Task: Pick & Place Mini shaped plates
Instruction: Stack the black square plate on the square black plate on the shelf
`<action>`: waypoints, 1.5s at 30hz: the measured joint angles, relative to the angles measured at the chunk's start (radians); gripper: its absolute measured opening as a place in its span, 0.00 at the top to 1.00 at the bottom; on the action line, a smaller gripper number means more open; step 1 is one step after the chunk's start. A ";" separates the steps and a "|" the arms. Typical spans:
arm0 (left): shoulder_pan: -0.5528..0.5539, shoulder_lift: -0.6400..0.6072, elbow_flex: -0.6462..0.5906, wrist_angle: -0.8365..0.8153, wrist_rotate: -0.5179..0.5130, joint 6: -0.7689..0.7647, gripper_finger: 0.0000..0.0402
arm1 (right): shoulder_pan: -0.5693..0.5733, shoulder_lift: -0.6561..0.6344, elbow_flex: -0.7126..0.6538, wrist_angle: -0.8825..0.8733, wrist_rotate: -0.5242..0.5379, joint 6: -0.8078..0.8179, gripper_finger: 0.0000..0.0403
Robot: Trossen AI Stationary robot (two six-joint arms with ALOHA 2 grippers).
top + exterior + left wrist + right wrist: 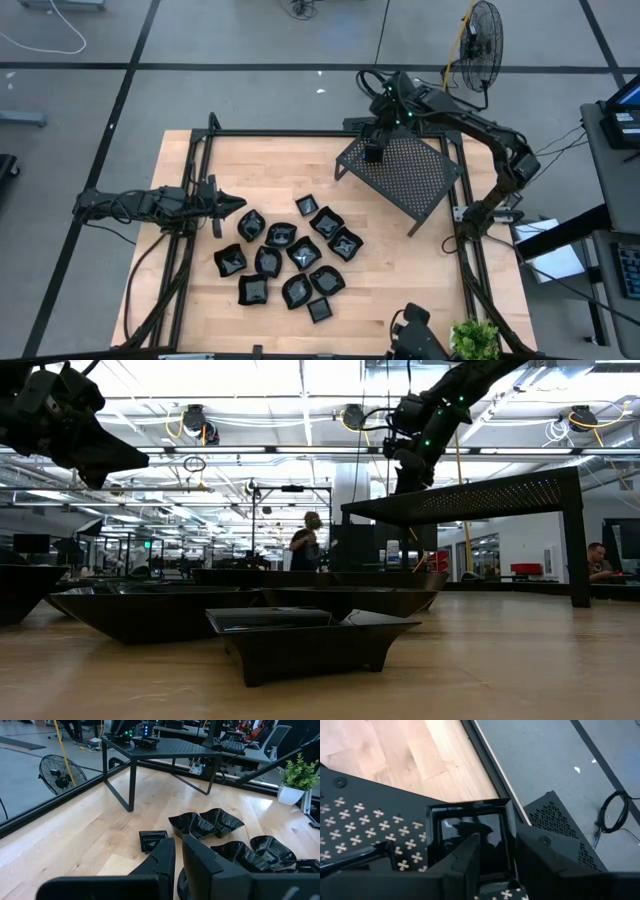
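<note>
A cluster of small glossy black shaped plates [290,258] is lying on the near middle of the pale wooden worktop [400,270]. To their left, the left claw [232,205] is hovering closed and empty just beside the nearest plates. Farther back on the right, a large black perforated metal rack [410,172] is standing, with two square black plates [470,832] sitting toward its far-left corner. The right claw [373,150] is hanging over one of those plates, fingers nearly closed at its rim.
</note>
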 joint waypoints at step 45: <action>0.000 0.000 0.000 0.000 0.000 0.000 0.91 | -0.024 -0.103 -0.055 -0.047 0.057 0.083 0.75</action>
